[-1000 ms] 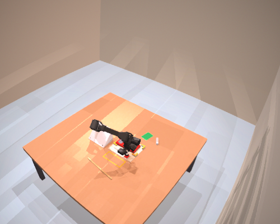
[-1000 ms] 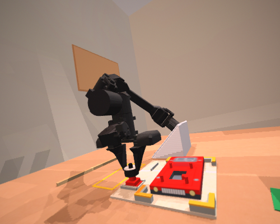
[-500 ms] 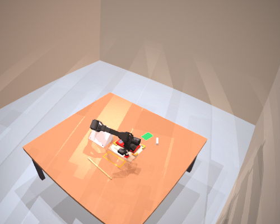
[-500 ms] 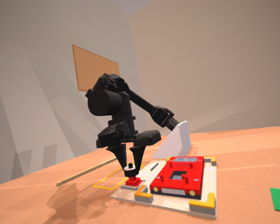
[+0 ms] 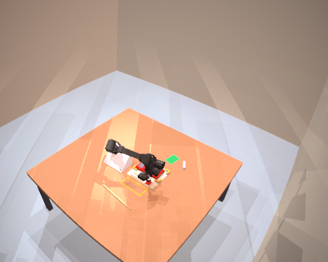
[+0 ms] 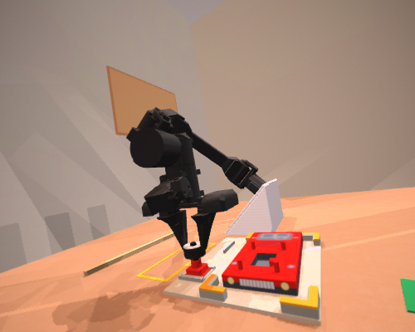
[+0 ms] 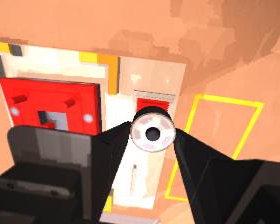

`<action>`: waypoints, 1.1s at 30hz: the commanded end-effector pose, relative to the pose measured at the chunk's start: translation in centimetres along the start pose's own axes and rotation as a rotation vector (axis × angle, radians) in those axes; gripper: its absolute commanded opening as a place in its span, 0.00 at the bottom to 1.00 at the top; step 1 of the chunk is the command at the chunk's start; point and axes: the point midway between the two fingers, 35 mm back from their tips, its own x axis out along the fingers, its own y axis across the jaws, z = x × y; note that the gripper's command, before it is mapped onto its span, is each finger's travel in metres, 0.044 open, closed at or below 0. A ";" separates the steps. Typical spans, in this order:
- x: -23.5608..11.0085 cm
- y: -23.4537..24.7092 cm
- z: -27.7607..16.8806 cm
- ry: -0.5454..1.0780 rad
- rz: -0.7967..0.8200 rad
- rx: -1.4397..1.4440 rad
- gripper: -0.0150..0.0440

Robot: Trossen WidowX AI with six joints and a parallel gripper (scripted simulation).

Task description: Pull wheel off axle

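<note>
Overhead, orange table [image 5: 186, 209], grey floor [image 5: 268, 183], beige walls [image 5: 219, 49].

The gripper [image 6: 192, 245] held the wheel [image 6: 192, 247] above the axle block [image 6: 198, 268] on the board [image 6: 252, 305]. The car [image 6: 265, 263] lay beside it, the outline [image 6: 153, 275] opposite.
</note>
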 end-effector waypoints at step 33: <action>-1.6 0.0 0.0 -0.010 -0.002 -0.002 0.25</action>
